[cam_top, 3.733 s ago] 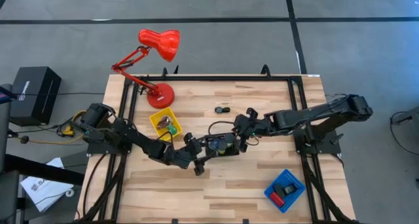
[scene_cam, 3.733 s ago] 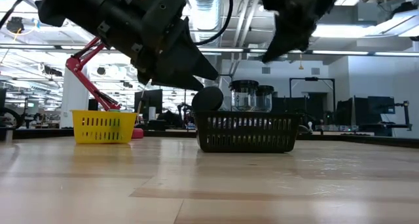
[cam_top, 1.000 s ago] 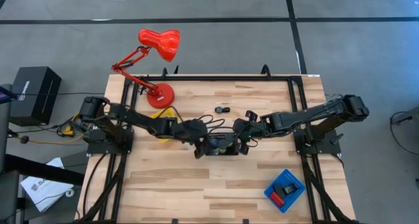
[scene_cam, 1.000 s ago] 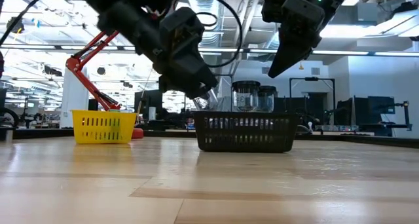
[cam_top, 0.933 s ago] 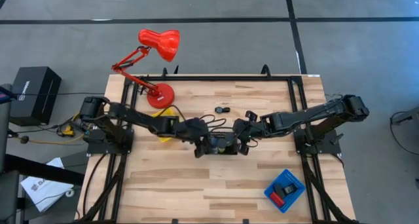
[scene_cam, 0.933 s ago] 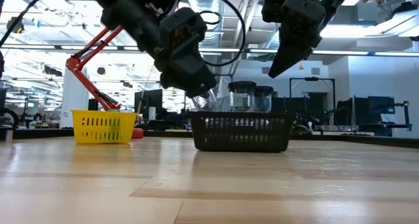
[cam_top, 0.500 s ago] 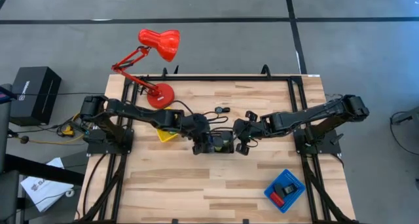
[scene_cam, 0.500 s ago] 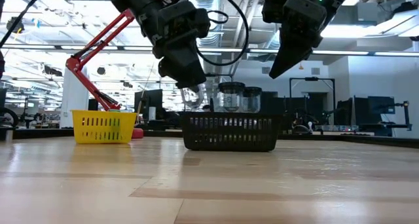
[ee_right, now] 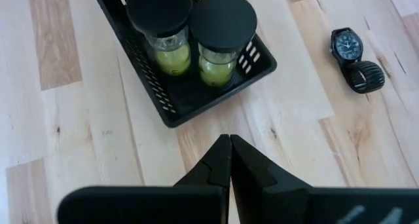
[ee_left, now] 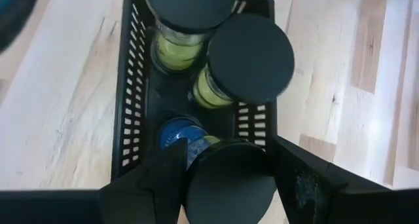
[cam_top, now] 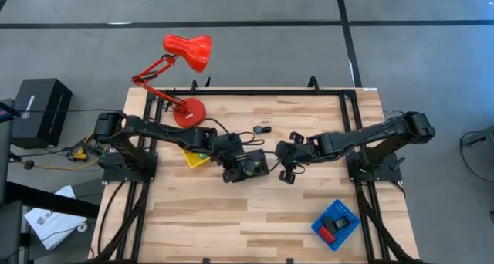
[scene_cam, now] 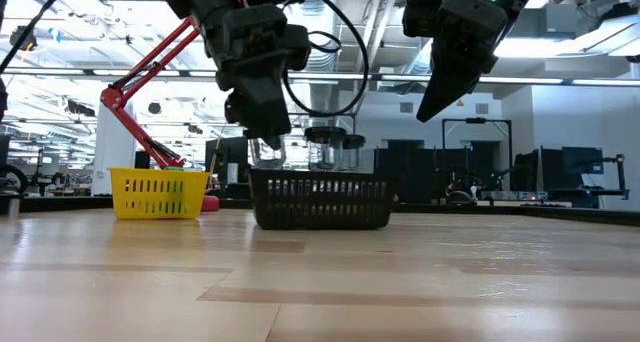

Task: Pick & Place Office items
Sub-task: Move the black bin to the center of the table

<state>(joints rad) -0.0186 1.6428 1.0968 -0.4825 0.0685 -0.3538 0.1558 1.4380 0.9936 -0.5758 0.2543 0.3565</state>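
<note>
A black mesh tray (cam_top: 252,167) stands mid-table and holds two black-lidded jars of green stuff (ee_right: 222,37) and a blue disc (ee_left: 173,133). My left gripper (cam_top: 231,168) reaches into the tray's left end and is shut on a third black-lidded jar (ee_left: 226,179). My right gripper (cam_top: 283,171) hovers shut just right of the tray, touching nothing; its closed fingers (ee_right: 229,160) point at the bare wood. A black wristwatch (ee_right: 346,44) lies on the table beyond the tray. My left gripper pinches the jar between its two fingers (ee_left: 163,178), one on each side of the black lid (ee_left: 226,185), coming from above and slanting down. The jar (scene_cam: 268,150) stands upright with its lower part down inside the tray, hidden by the tray's wall.
A yellow tray (cam_top: 191,150) sits under the left arm, beside the red lamp's base (cam_top: 189,112). A blue tray (cam_top: 336,224) with a black and a red piece is near the right front corner. The near half of the table is bare wood.
My left gripper has closed on the jar and then moved a little to the left. The black tray slid along the table with it, about a hand's width to the left, carrying its other jars. The gap between tray and right gripper has widened.
</note>
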